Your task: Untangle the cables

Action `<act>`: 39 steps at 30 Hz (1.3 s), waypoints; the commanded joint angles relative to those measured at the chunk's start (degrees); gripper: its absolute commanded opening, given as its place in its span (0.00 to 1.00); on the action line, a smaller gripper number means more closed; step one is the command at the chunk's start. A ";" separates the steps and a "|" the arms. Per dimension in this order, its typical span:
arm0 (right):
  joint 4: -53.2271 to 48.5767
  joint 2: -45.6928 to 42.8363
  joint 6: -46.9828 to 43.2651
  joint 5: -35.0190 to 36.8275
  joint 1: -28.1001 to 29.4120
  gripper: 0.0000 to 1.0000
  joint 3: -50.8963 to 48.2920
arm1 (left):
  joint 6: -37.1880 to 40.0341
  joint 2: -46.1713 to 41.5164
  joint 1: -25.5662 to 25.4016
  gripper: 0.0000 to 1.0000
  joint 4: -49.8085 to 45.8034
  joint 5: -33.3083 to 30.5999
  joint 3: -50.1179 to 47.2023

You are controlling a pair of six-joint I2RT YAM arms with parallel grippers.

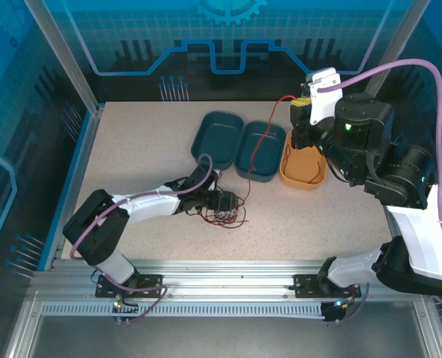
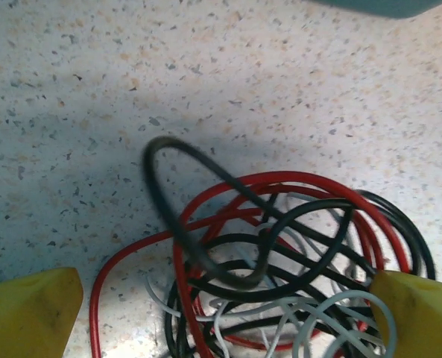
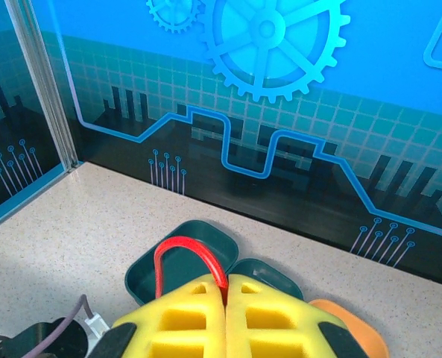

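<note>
Partly done. Right pincer point(image 3: 224, 289) pinches the red cable point(image 1: 259, 147), raised over the far trays point(image 1: 219, 115); black cable point(image 2: 168, 186) and white cable point(image 2: 340, 302) lie knotted near-centre on desk point(image 1: 131, 149), left pincer point(image 2: 224, 317) spread over them.

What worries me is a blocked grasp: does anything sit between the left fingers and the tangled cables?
Nothing visible does. The left gripper is open, its yellow fingers either side of the tangled cables on the table, with no other object between them.
</note>
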 commanded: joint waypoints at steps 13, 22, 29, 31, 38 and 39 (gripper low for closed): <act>-2.44 -0.47 -3.25 2.61 0.75 0.00 8.45 | -0.58 4.00 -0.44 0.99 -7.31 -6.94 2.89; 1.87 -0.24 -7.29 11.30 0.65 0.00 5.31 | -0.35 -1.54 -0.37 0.99 -8.94 -1.33 5.21; 6.80 0.87 -13.19 16.05 -1.10 0.00 4.68 | 0.31 -9.75 -0.30 0.99 -10.36 1.09 6.21; 7.24 1.71 -14.08 16.19 -2.20 0.00 4.93 | 0.67 -11.94 -0.30 0.99 -10.99 0.35 6.30; 4.69 5.79 -14.34 13.89 -10.16 0.00 9.20 | 1.67 -17.17 0.33 0.99 -12.52 -2.82 5.62; 4.44 6.01 -14.34 13.39 -11.36 0.00 9.55 | 1.69 -17.56 0.38 0.99 -12.57 -2.91 5.48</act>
